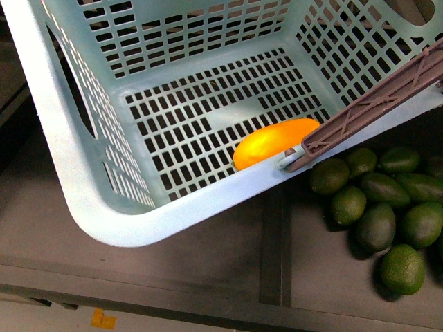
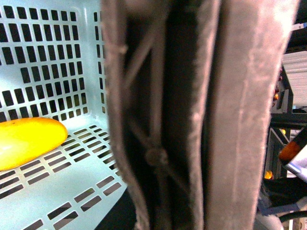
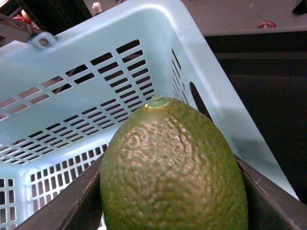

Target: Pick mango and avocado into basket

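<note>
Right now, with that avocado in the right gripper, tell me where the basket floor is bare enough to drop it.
The basket floor is bare almost everywhere: the whole stretch from the far wall to the left wall is free. Only the near right corner is taken, where the mango lies by the brown handle. The avocado sits between the right gripper's fingers. Outside, the loose avocados crowd the shelf.

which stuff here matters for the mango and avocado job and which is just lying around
Job: mango lying in the basket; avocado held in the right claw above the basket.
Lying about: pile of avocados beside the basket.
</note>
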